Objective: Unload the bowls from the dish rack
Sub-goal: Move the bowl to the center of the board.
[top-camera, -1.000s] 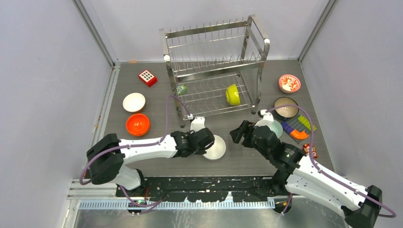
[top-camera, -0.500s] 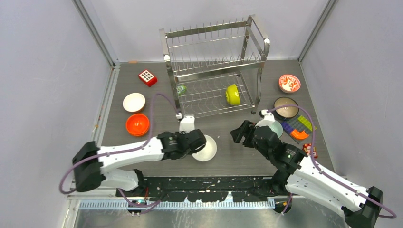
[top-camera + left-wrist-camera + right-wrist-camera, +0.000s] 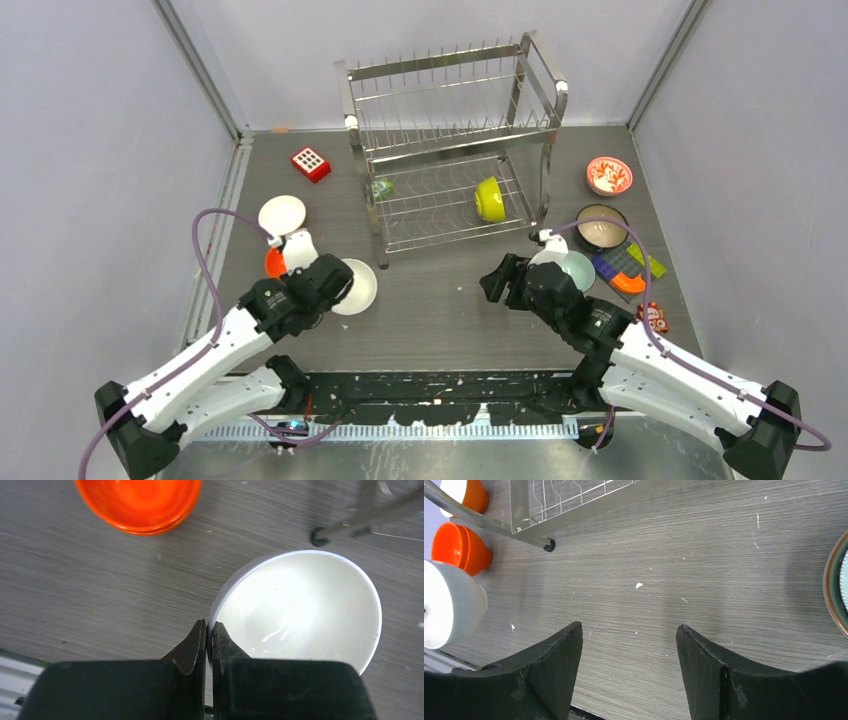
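Note:
The dish rack (image 3: 450, 140) stands at the back centre. A lime-yellow bowl (image 3: 489, 199) rests on its edge on the lower tier. My left gripper (image 3: 335, 285) (image 3: 209, 630) is shut on the near rim of a white bowl (image 3: 357, 287) (image 3: 300, 605), which is left of the rack's front leg and just right of an orange bowl (image 3: 271, 263) (image 3: 140, 502). My right gripper (image 3: 497, 282) (image 3: 629, 630) hangs open over bare table in front of the rack, with nothing between its fingers. From the right wrist view the held white bowl (image 3: 449, 605) shows at far left.
A white bowl (image 3: 282, 213) and a red dotted block (image 3: 311, 163) sit at the left. On the right are a red-and-white patterned bowl (image 3: 609, 176), a dark brown bowl (image 3: 602, 227), a pale teal bowl (image 3: 580, 268) and flat toy bricks (image 3: 628, 262).
My left arm has carried the white bowl leftward from the middle front of the table to beside the orange bowl. The right arm has barely moved.

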